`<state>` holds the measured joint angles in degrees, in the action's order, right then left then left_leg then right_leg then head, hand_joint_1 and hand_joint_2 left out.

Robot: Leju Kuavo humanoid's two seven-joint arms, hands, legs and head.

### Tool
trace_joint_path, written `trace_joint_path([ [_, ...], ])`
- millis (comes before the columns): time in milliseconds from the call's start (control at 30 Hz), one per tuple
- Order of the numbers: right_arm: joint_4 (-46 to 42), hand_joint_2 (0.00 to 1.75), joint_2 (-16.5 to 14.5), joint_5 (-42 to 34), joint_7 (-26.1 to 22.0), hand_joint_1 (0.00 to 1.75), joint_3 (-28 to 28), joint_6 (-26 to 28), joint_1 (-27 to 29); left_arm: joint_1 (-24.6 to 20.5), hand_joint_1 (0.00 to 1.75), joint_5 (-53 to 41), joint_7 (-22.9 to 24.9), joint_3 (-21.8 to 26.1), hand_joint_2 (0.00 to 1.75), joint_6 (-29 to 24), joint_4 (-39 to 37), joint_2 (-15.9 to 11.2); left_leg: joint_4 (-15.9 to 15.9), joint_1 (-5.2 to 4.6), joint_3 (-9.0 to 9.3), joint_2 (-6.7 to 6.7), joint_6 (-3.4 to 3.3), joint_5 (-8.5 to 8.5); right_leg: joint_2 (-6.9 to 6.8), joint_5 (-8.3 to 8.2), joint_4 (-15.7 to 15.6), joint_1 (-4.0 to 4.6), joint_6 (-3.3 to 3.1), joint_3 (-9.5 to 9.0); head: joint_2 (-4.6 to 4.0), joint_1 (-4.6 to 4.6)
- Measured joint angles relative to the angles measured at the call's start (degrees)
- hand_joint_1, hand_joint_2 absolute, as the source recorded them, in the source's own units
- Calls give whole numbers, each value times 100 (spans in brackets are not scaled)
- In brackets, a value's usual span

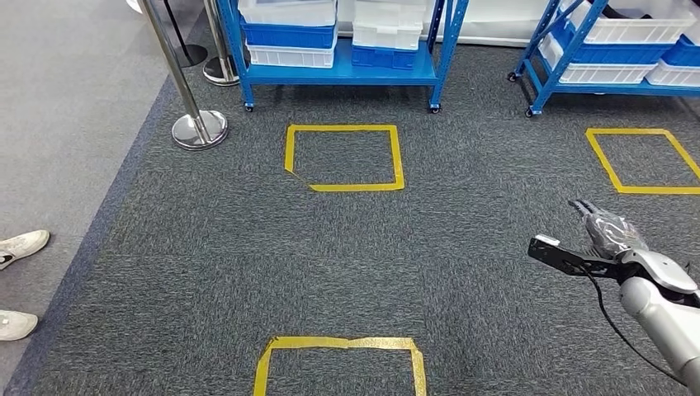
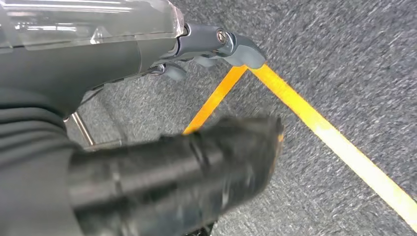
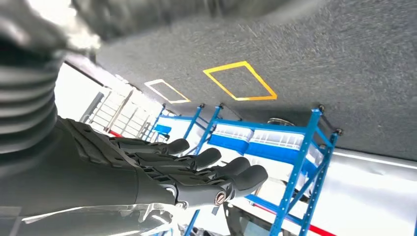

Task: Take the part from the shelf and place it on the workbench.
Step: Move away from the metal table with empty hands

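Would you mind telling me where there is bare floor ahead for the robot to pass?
The carpet lies bare around the taped squares, right up to the blue shelves. It is crowded at the left: stanchion bases and a person's shoes.

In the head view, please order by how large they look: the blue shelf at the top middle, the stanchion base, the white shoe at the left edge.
1. blue shelf, cut off at the top
2. stanchion base
3. white shoe, partly cut off; close to the base in size, so ranks 2 and 3 are uncertain.

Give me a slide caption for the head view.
Right hand raised, empty, over grey carpet, facing blue shelves beyond yellow tape squares.
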<state>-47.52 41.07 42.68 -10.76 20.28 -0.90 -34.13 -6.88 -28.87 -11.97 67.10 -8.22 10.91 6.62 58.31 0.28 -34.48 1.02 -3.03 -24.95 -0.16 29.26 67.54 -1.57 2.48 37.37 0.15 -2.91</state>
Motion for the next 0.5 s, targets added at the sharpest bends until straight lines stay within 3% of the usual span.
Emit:
trace_joint_path([
  [67, 21, 175, -16, 25, 7, 0, -22, -8, -35, -5, 0, 0, 3, 1, 175, -1, 0, 1, 55, -15, -23, 33, 41, -32, 18, -233, -638, 11, -32, -295, 0, -1],
  [100, 30, 175, -30, 46, 7, 0, -31, -12, -50, -7, 0, 1, 4, 2, 175, -2, 0, 0, 72, -22, -38, 44, 67, -38, 24, -251, -774, 26, -54, -349, 0, -1],
  [167, 47, 175, -64, 84, 2, 0, -39, -21, -76, -6, 0, 7, 8, 8, 175, -2, -1, 1, 72, -27, -58, 55, 120, -31, 22, -249, -798, 56, -112, -339, 0, -2],
  [233, 63, 175, -104, 107, -7, 0, -39, -28, -112, -4, 0, 15, 16, 24, 175, -2, -2, 2, 138, -21, -94, 36, 178, -89, 4, -274, -824, 33, -185, -345, 0, -3],
  [300, 75, 175, -139, 120, -14, 0, -39, -36, -151, -7, 0, 17, 25, 38, 175, -2, -1, 2, 565, -12, -289, -5, 227, -355, -19, -295, -851, 10, -254, -353, 0, -7],
  [367, 92, 175, -170, 137, -15, 0, -39, -59, -170, -8, 0, 15, 55, 45, 175, -3, 0, -1, 1320, 0, -642, -36, 268, -706, -40, -291, -850, 19, -290, -349, 0, -9],
  [400, 105, 175, -190, 146, -6, 0, -39, -81, -175, -4, 0, 11, 89, 46, 175, -3, 0, -3, 1600, 11, -774, -44, 294, -785, -51, -288, -848, 22, -299, -349, 0, -9],
  [433, 127, 131, -220, 157, 20, 0, -39, -106, -188, 3, 0, 4, 129, 48, 131, -3, 0, -3, 1684, 28, -812, -49, 323, -757, -59, -285, -844, 21, -307, -349, 0, -8],
  [467, 161, 87, -258, 165, 52, 0, -40, -126, -211, 9, 0, -2, 154, 49, 87, -3, 0, -3, 1531, 52, -735, -55, 355, -622, -61, -281, -837, 16, -311, -351, 0, -8],
  [500, 202, 44, -299, 170, 79, 0, -41, -140, -240, 12, 0, -7, 155, 50, 44, 3, 0, -3, 1172, 80, -555, -62, 386, -416, -60, -272, -823, 7, -308, -353, 0, -8],
])
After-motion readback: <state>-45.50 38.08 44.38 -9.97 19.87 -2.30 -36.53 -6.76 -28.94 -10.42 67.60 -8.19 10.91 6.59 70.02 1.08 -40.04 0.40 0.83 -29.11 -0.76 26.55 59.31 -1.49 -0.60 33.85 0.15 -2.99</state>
